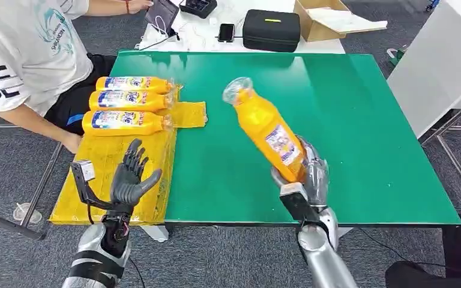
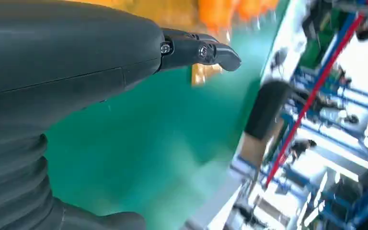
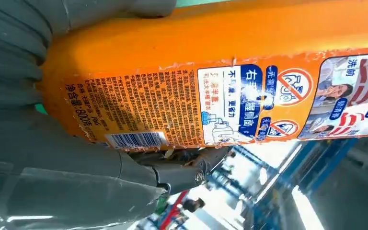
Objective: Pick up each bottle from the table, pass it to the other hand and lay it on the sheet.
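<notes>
My right hand [image 1: 309, 175] grips the lower end of an orange detergent bottle [image 1: 265, 127] and holds it above the green table [image 1: 360, 120], cap end tilted up and away to the left. The right wrist view shows that bottle's label [image 3: 230, 103] close up, with my fingers [image 3: 182, 167] wrapped under it. Three more orange bottles [image 1: 127, 102] lie side by side at the far end of the yellow sheet [image 1: 105, 162]. Above the sheet's near end my left hand [image 1: 131, 177] is raised, fingers spread, holding nothing; its fingertips [image 2: 215, 52] stay over the yellow sheet.
A person in a white shirt [image 1: 27, 54] sits at the far left, one hand by the sheet's edge. Behind the table stand a black case [image 1: 271, 29], a cardboard box [image 1: 327, 18], a phone [image 1: 226, 31] and a tablet [image 1: 162, 15]. A white cabinet [image 1: 444, 60] stands to the right.
</notes>
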Motion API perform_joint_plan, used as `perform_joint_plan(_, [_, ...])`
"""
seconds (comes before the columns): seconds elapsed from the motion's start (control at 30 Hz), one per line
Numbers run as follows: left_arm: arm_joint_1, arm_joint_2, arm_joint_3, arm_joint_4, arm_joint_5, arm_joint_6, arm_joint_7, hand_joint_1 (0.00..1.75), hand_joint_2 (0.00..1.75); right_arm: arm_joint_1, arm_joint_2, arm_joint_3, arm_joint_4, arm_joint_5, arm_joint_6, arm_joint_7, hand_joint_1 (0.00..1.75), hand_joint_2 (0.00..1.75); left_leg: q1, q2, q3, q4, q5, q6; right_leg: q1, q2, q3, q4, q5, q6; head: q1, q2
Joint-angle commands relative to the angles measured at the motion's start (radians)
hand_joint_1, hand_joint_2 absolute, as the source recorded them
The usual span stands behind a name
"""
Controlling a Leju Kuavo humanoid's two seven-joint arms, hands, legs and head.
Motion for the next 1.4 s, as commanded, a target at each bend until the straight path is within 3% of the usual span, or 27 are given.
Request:
perform_joint_plan(0.03, [0.003,0.042,-0.092,-0.032,0.068,-0.066,0.018,0.0,1.75,0.009,0.058,-0.089,-0.005,-0.023,0.014,-0.019,1.75,1.75,0.0,0.003,0.004,0.0,-0.002,0.0,0.001,0.001,0.003,0.0,-0.001,-0.002,0.0,0.0])
perform_joint_plan(0.13, [0.018,0.055,-0.137,-0.047,0.155,-0.157,0.041,0.0,1.75,0.006,0.068,-0.082,0.078,-0.039,0.074,-0.045,1.75,1.75,0.0,0.001,0.003,-0.001,0.0,0.0,0.0,0.0,0.001,0.0,0.0,-0.001,0.0,0.0])
perform_joint_plan(0.17, [0.021,0.059,-0.151,-0.053,0.169,-0.172,0.042,0.0,1.75,0.005,0.076,-0.079,0.108,-0.05,0.098,-0.059,1.75,1.75,0.0,0.003,0.008,-0.001,-0.003,0.001,0.001,0.001,0.007,-0.001,-0.002,-0.003,0.0,0.0])
perform_joint_plan(0.5, [0.011,0.066,-0.217,-0.041,0.169,-0.177,0.032,0.0,1.75,-0.042,0.142,0.029,0.345,-0.046,0.222,-0.084,1.75,1.75,0.001,0.003,0.004,-0.001,-0.001,0.0,0.002,0.002,0.003,-0.001,0.0,-0.001,0.0,0.0])
perform_joint_plan(0.67, [-0.034,0.054,-0.259,0.034,0.166,-0.185,0.032,0.0,1.75,-0.115,0.225,0.16,0.562,0.02,0.157,-0.094,1.75,1.75,0.002,0.008,0.009,-0.001,-0.003,0.0,0.003,0.005,0.007,-0.001,-0.001,-0.003,0.0,0.0])
perform_joint_plan(0.8, [-0.06,0.053,-0.291,0.073,0.146,-0.175,0.031,0.0,1.75,-0.164,0.258,0.242,0.666,0.052,0.12,-0.091,1.75,1.75,0.002,0.005,0.004,-0.001,-0.001,0.0,0.002,0.002,0.002,-0.001,0.0,-0.002,0.0,0.0])
perform_joint_plan(1.37, [-0.076,0.05,-0.298,0.119,0.177,-0.208,0.026,0.0,1.75,-0.185,0.273,0.361,0.765,0.009,0.131,-0.045,1.75,1.75,0.002,0.003,0.004,0.0,-0.001,-0.001,0.003,0.001,0.002,0.0,-0.001,-0.002,0.001,0.0])
perform_joint_plan(1.4, [-0.071,0.047,-0.289,0.115,0.198,-0.215,0.036,0.09,1.75,-0.189,0.273,0.366,0.772,0.011,0.123,-0.038,1.75,1.75,0.002,0.003,0.003,0.0,-0.001,-0.001,0.002,0.001,0.001,0.0,-0.001,-0.002,0.001,0.0])
